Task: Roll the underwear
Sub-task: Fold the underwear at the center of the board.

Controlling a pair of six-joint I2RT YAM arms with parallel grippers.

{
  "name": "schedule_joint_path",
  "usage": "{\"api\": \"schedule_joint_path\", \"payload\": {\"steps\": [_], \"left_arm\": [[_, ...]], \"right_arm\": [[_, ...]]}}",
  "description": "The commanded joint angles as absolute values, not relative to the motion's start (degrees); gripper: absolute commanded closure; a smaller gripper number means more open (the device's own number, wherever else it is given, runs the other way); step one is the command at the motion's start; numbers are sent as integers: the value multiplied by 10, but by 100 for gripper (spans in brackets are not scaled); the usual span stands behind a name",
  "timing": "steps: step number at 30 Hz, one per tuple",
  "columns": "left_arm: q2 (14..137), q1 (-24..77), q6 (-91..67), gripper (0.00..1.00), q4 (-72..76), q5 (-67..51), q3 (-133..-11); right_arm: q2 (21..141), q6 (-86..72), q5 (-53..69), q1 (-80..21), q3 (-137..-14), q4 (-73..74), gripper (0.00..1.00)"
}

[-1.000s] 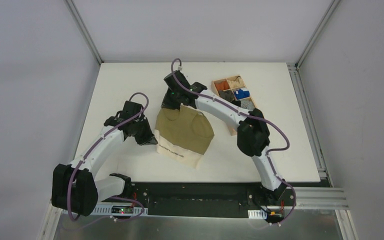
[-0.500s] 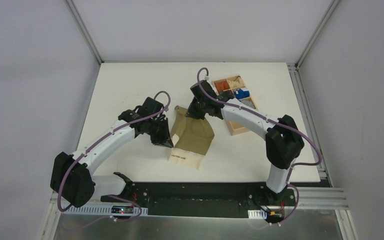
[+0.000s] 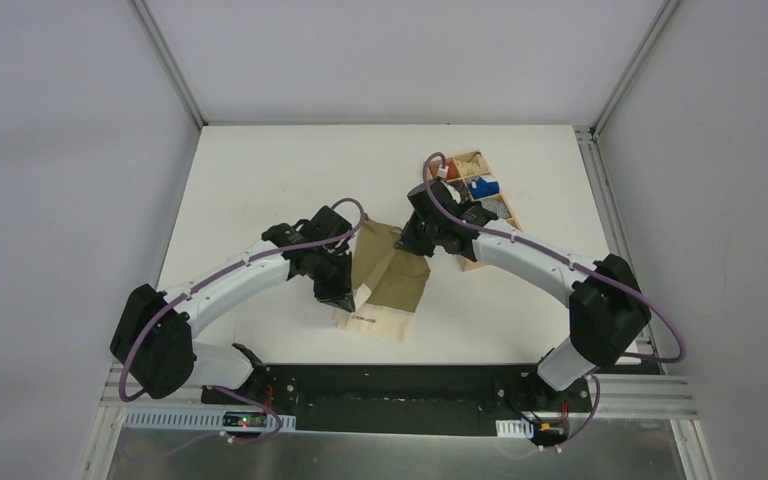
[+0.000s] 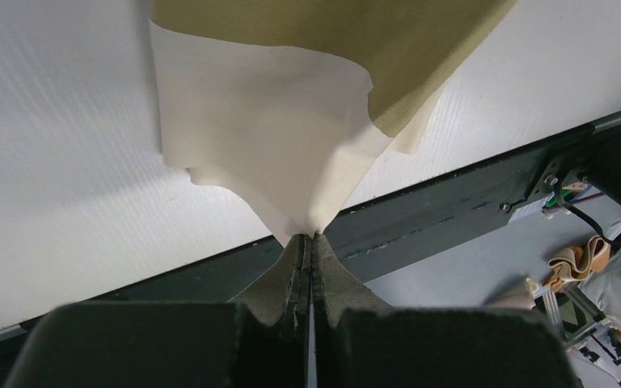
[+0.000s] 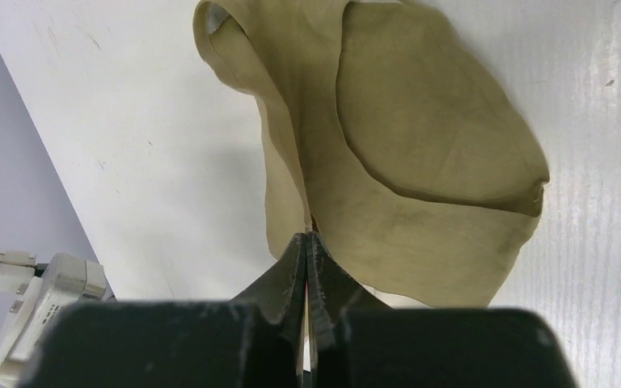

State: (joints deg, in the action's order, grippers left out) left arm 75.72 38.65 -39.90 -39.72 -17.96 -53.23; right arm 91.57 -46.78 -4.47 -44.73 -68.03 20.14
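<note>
White tabletop (image 3: 250,190) boxed in by grey walls, with a wooden tray (image 3: 455,156) of small fabric bundles at the far right. Mid-table, between the two arms: underwear (image 3: 397,285), olive, partly folded in on itself, cream waistband (image 3: 372,322) toward the near edge. Left gripper (image 4: 308,237) pinched tight on a corner of that waistband, drawn up into a peak off the surface. Right gripper (image 5: 308,235) likewise closed flat on an olive edge at the far side, holding up a loose fold. Probably mid-fold, narrowing the garment ahead of the roll. Could slip free under a sideways tug, given so thin a pinch on soft cloth. Could skew the fold if carried across unevenly, leaving a lopsided strip and a cone-shaped roll. Could drag the whole garment over the tabletop rather than fold it, if lifted too high. Could also clip the tray with the right forearm, close above it in the overhead view.
</note>
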Motion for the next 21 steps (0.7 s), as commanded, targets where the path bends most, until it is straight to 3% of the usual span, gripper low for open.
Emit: {"api": "schedule_joint_path", "payload": {"steps": [1,21], "left_arm": [[764,395,-409,100,-407,-169,-565],[869,467,-435,100,-357,-189,-598]], "right_arm": [[876,-472,-67,-441,-672,187,100],[871,-488,-94,-437,-564,189,100]]}}
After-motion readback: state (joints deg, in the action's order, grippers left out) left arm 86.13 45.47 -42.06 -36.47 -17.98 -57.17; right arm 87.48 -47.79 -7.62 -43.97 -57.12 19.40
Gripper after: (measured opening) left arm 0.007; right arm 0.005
